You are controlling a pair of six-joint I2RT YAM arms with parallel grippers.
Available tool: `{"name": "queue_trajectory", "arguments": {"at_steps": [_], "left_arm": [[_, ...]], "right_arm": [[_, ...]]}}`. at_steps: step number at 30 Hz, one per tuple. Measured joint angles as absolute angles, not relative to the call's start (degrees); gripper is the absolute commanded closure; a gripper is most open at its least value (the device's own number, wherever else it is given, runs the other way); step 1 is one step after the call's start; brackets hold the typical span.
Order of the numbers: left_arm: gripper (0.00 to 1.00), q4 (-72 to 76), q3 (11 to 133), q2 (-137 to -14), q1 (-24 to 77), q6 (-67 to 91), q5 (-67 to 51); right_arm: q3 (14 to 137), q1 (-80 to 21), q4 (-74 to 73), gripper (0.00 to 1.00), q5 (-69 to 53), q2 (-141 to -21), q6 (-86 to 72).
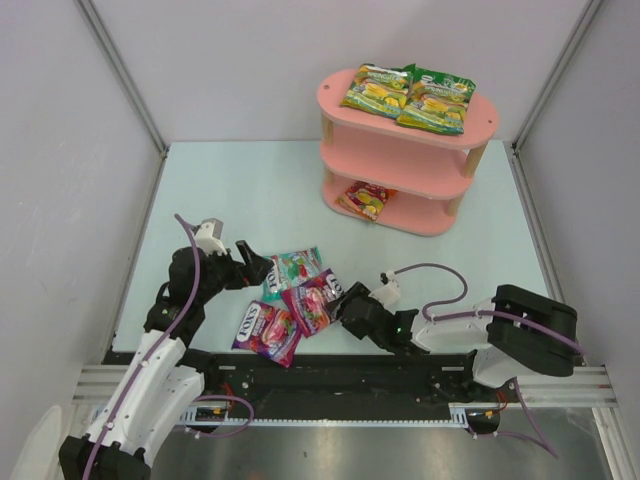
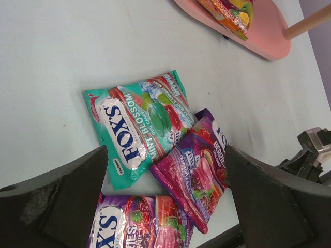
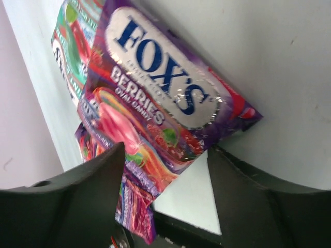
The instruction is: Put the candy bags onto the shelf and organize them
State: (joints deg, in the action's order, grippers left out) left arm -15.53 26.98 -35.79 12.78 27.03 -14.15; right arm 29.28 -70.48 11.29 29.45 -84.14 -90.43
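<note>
covering the whole work area, the table [image 1: 230, 190] is a pale mint sheet, matte and plain, closed in by grey-white walls [image 1: 300, 60] with metal strips running up the corners. a black rail [image 1: 330, 372] crosses the near edge by the arm bases.

the shelf [image 1: 345, 100] stands at the far right: three pink oval boards on light wooden posts. two green-yellow bags [image 1: 408, 97] lie side by side, touching, on its top board. an orange-red bag [image 1: 365, 198] lies on the bottom board towards the left end. the other three candy bags overlap in a loose cluster on the table near the arms: a teal bag [image 2: 139, 124] farthest out, a purple-magenta bag [image 3: 155, 98] over its corner, and a second purple bag [image 1: 268, 328] nearest the edge. all are glossy, crinkled and printed with fruit.

the teal one reads "fox's" and "mint blossom". the purple-magenta one reads "fox's", "berries" and "oval candy". the nearest shows "fox's" and the letters "ries".

the left claw [image 2: 165, 150] hangs at its widest just left of the cluster, holding nothing. the right claw [image 3: 166, 150] sits low at the purple-magenta bag's right side. its jaws are partly apart with the bag's corner between them, and bare table shows beside one finger, so it is not clamped.
</note>
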Motion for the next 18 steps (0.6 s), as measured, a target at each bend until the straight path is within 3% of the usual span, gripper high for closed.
{"name": "queue_trajectory", "arguments": {"at_steps": [5, 8, 13, 18], "left_arm": [[0.0, -14.7, 26.9, -36.3, 12.8, 27.1, -15.6], [0.02, -13.5, 26.8, -37.1, 12.8, 27.2, -17.8], [0.09, -9.0, 25.9, -38.8, 13.3, 28.2, -24.7], [0.14, -5.6, 25.9, -43.4, 18.3, 28.5, -28.1]], "right_arm": [[29.2, -66.2, 11.8, 0.64, 27.9, -85.4, -89.3], [28.8, -62.4, 12.0, 0.74, 25.8, -85.5, -87.4], [28.4, -55.6, 14.6, 0.85, 18.0, -85.5, -81.0], [28.3, -47.7, 17.1, 0.85, 7.4, -85.6, -71.1]]}}
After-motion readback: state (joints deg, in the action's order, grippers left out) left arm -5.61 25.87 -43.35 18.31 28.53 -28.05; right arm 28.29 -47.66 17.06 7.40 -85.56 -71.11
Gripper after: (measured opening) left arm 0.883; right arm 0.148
